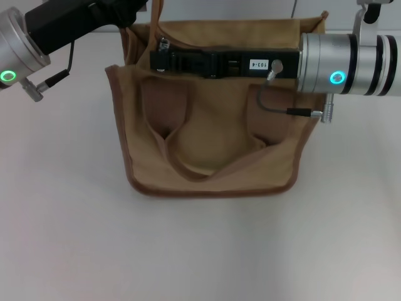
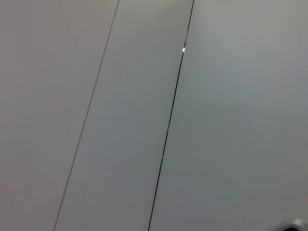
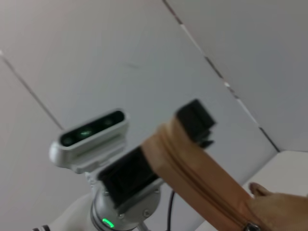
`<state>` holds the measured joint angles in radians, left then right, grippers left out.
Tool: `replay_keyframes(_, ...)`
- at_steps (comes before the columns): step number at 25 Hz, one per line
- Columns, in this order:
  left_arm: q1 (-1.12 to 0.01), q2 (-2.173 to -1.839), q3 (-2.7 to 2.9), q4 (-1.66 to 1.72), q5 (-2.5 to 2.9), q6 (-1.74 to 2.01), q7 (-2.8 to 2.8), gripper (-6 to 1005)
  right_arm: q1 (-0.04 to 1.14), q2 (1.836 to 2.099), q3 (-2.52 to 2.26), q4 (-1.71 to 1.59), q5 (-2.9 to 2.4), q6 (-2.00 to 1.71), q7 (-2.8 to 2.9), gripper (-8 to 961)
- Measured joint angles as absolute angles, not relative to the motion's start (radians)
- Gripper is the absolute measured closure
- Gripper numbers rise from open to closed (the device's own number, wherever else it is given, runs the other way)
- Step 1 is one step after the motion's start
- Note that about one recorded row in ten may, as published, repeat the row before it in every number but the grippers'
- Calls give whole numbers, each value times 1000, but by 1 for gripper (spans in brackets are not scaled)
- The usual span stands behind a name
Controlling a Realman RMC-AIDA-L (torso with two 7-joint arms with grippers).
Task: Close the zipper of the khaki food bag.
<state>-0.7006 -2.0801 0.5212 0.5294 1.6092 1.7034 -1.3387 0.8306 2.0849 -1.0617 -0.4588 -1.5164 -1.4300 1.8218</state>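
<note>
Across the khaki food bag (image 1: 207, 144) top lies the right gripper (image 1: 164, 58), hiding most of the zipper (image 3: 202, 185); its finger state is unclear. Left gripper (image 1: 135, 9) grips one handle (image 1: 155, 15), fingers unseen.

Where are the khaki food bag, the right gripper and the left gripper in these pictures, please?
khaki food bag (image 1: 207, 169): head view, front panel.
right gripper (image 1: 164, 56): head view, fingertips over bag's top.
left gripper (image 3: 195, 122): right wrist view, black fingers at handle strap.
</note>
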Motion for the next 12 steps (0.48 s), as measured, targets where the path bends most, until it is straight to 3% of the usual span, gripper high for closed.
replay_keyframes(12, -701, -2080, 524, 517, 1604, 1695, -1336, 984, 802, 2085, -1057, -468, -1511, -1434, 1829, 705)
